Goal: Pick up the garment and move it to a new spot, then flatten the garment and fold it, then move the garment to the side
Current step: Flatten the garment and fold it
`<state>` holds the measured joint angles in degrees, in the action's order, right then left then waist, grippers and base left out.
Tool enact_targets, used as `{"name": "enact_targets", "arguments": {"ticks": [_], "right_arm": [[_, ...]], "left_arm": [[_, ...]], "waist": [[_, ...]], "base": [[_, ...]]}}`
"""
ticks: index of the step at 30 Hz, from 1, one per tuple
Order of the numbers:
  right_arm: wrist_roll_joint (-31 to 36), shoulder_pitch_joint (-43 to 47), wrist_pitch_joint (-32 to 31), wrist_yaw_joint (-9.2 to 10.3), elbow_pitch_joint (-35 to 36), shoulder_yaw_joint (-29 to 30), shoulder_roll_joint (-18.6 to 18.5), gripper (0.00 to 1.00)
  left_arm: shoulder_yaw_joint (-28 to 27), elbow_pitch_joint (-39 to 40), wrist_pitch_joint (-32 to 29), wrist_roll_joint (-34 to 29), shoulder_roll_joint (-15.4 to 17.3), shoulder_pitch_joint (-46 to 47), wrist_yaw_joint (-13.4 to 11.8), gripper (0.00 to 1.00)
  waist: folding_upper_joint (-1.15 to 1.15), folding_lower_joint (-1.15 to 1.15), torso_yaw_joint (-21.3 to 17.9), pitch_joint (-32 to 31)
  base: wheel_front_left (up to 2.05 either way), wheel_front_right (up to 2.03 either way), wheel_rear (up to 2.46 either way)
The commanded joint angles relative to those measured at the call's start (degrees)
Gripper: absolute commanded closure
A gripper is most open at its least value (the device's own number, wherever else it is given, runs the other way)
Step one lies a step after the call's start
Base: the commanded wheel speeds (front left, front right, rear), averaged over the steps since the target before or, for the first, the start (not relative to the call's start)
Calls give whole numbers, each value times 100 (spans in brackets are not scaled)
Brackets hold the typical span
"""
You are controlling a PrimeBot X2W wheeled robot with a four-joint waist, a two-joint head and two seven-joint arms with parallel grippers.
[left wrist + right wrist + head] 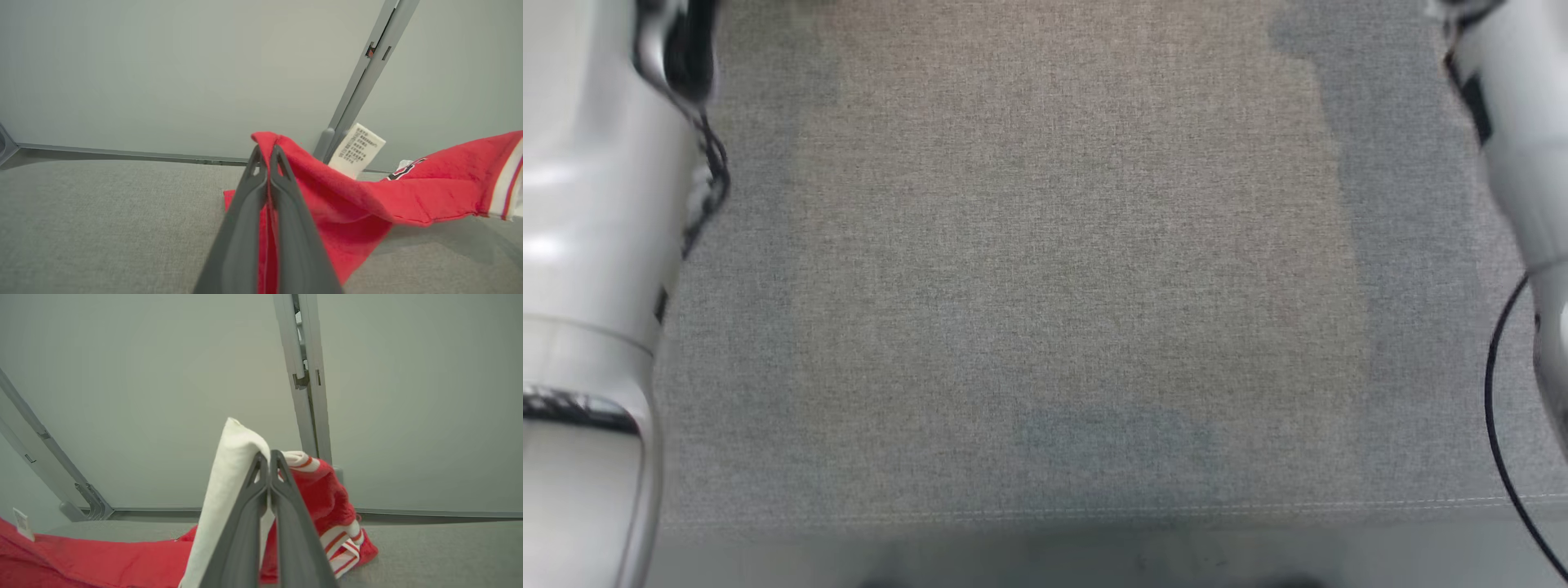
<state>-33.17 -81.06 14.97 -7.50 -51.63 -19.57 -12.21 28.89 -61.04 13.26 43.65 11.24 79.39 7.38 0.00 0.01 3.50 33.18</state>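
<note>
The garment [359, 200] is red fleece with white and red striped trim and a white care label [356, 150]. In the left wrist view my left gripper [267, 153] is shut on a red edge of it, lifted above the grey cushion, and the cloth stretches away to the right. In the right wrist view my right gripper [269, 457] is shut on the garment [327, 498] at a white part [229, 473], with striped trim hanging beside the fingers. In the head view my pale forearms [588, 245] [1519, 147] reach past the top corners.
A grey woven cushion [1045, 286] spreads across the head view, its front seam [1094, 513] near the bottom edge. A black cable [1499, 425] loops at the right. Pale wall panels with grey metal posts [363, 81] [304, 375] stand behind the cushion.
</note>
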Motion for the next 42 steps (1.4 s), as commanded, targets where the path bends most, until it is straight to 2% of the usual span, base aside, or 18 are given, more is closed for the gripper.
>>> {"name": "enact_targets", "arguments": {"ticks": [1,4,8,14,19,24,32,38,42], "right_arm": [[-186,155,18,3,164,-36,-79,100],[-730,1051,18,2,856,-214,-360,100],[-1267,2398,19,1,1934,-201,-658,100],[-1704,4412,-25,2,3226,200,-769,100],[-1845,5761,-159,1,3857,741,-484,100],[-1820,6779,-485,1,4439,1243,-160,100],[-1550,8172,-1334,2,5354,1995,443,100],[-1367,8845,-1861,1,5657,2240,762,100],[-1064,9200,-2097,2,5490,2408,866,100]], "left_arm": [[-54,92,64,92,23,-145,10,100],[-182,492,169,211,58,-801,14,100],[-357,1451,193,-41,190,-1818,0,100],[-608,2921,186,-460,351,-3402,-328,100],[-658,3794,181,-449,532,-4547,-616,100],[-713,4537,-96,-288,819,-5462,-846,100],[-614,5452,-679,-144,1200,-6529,-1136,100],[-601,5854,-922,28,1283,-7186,-1394,100],[-546,6065,-1073,166,1295,-7776,-1577,100]], "waist": [[0,-1,-55,-37],[0,-1,-79,-99],[0,-1,-87,-358],[0,-1,-161,-696],[0,-1,-249,-944],[0,-1,-270,-1148],[0,-1,-265,-1558],[0,-1,-329,-1784],[0,-1,-340,-1922]], "base": [[0,0,0],[0,0,0],[0,0,0],[0,0,0],[0,0,0],[0,0,0],[0,0,0],[0,0,0],[0,0,0]]}}
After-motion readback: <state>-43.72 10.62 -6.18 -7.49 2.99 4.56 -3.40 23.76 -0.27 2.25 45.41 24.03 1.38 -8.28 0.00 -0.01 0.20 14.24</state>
